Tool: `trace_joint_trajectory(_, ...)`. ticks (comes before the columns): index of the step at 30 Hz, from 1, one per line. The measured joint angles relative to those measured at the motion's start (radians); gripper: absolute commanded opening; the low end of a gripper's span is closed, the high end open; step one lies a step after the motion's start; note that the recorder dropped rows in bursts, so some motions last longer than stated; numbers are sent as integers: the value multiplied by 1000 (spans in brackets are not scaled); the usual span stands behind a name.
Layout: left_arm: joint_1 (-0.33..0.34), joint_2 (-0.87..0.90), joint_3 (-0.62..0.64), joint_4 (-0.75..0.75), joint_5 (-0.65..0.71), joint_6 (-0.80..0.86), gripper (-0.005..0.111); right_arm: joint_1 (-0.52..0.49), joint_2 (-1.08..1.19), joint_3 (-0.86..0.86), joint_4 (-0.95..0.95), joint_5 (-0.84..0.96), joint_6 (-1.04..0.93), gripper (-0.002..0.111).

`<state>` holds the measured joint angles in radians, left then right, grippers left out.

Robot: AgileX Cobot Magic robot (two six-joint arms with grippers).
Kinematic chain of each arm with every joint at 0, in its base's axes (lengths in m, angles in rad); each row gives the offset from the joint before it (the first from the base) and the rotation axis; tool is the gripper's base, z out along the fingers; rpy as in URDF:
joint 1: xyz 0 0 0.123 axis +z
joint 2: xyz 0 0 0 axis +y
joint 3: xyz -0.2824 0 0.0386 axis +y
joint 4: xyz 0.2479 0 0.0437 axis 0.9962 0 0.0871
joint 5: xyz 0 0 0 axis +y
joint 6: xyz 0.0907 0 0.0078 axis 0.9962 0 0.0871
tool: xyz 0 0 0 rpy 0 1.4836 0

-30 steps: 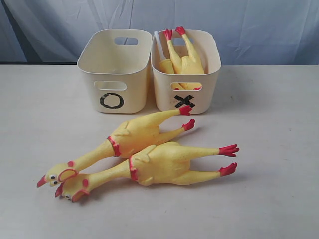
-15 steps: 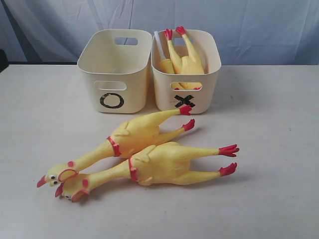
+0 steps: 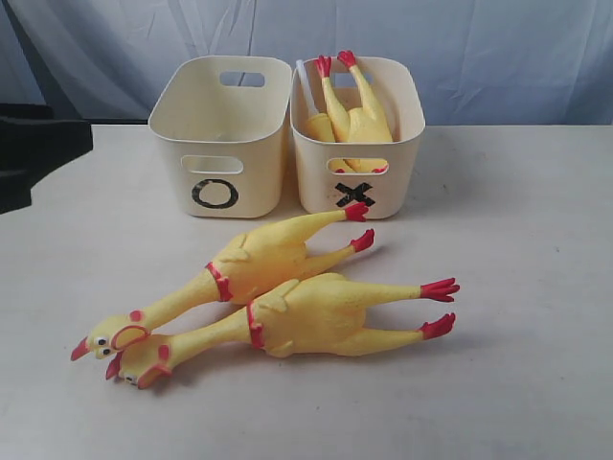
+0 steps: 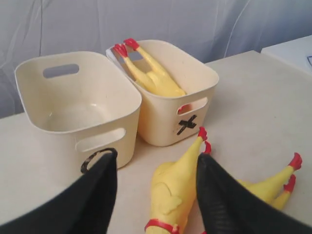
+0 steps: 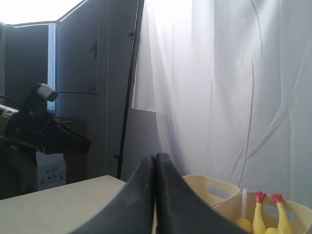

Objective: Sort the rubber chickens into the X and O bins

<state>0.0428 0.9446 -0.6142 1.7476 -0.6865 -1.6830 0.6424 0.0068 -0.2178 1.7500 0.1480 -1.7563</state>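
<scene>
Two yellow rubber chickens lie side by side on the table, the far chicken point(image 3: 259, 261) and the near chicken point(image 3: 306, 314), heads at the left, red feet at the right. The O bin point(image 3: 218, 134) looks empty. The X bin point(image 3: 356, 134) holds chickens point(image 3: 359, 113) feet-up. My left gripper point(image 4: 157, 157) is open above the table, with the far chicken point(image 4: 175, 187) showing between its fingers point(image 4: 95, 195) without contact. Only a dark part of the left arm point(image 3: 34, 153) shows at the exterior view's left edge. My right gripper point(image 5: 155, 157) is shut and empty, raised, out of the exterior view.
The two bins point(image 4: 78, 102) stand touching side by side at the back of the pale table point(image 3: 517, 240), before a blue-white curtain point(image 3: 479, 48). A white stick point(image 3: 305, 81) leans inside the X bin. The other arm and dark panels point(image 5: 39, 131) show beyond the table.
A dark part of the left arm has come into the exterior view at the left edge. The chickens and bins have not moved.
</scene>
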Motion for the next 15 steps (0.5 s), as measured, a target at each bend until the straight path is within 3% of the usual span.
trace_joint_trajectory(4, 0, 79, 0, 0, 23, 1, 45, 0, -1, 0, 0, -6, 3, -1)
trace_joint_trajectory(9, 0, 147, 0, 4, 49, -29, 32, 0, -1, 0, 0, -42, 5, -1)
trace_joint_trajectory(15, -44, 161, 0, 4, 70, -30, 36, 0, -1, 0, 0, -68, 7, -1)
